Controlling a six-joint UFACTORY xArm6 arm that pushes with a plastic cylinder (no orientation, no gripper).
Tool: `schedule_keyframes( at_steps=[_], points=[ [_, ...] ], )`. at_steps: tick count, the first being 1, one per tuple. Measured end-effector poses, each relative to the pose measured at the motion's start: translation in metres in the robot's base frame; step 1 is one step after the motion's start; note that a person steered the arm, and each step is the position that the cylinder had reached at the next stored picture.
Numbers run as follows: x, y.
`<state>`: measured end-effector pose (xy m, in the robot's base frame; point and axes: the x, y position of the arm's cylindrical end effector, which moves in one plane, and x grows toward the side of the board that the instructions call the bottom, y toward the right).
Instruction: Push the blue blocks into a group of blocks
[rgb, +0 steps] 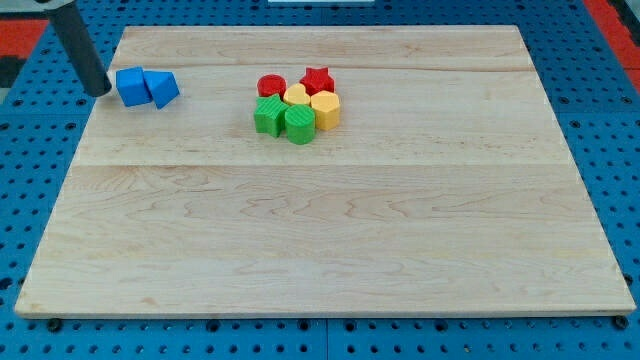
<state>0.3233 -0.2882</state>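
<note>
A blue cube (130, 86) and a blue triangular block (163, 88) sit touching each other at the board's upper left. My tip (99, 92) is just left of the blue cube, close to it or touching it. To the right, a cluster holds a red cylinder (270, 85), a red star (317, 79), a yellow heart-like block (297, 96), a yellow hexagonal block (326, 109), a green star-like block (268, 116) and a green cylinder. A gap of bare board separates the blue blocks from the cluster.
The wooden board (330, 240) lies on a blue pegboard surface (30, 170). The rod stands over the board's left edge.
</note>
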Motion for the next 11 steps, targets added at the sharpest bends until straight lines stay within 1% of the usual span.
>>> schedule_keyframes(
  at_steps=[1,2,3,4,5,6,8,9,10,11],
  points=[
    [0.013,0.002],
    [0.037,0.002],
    [0.039,0.002],
    [0.016,-0.015],
    [-0.001,0.024],
    [0.012,0.074],
    [0.014,0.142],
    [-0.008,0.164],
    [-0.036,0.172],
    [-0.048,0.178]
  ],
)
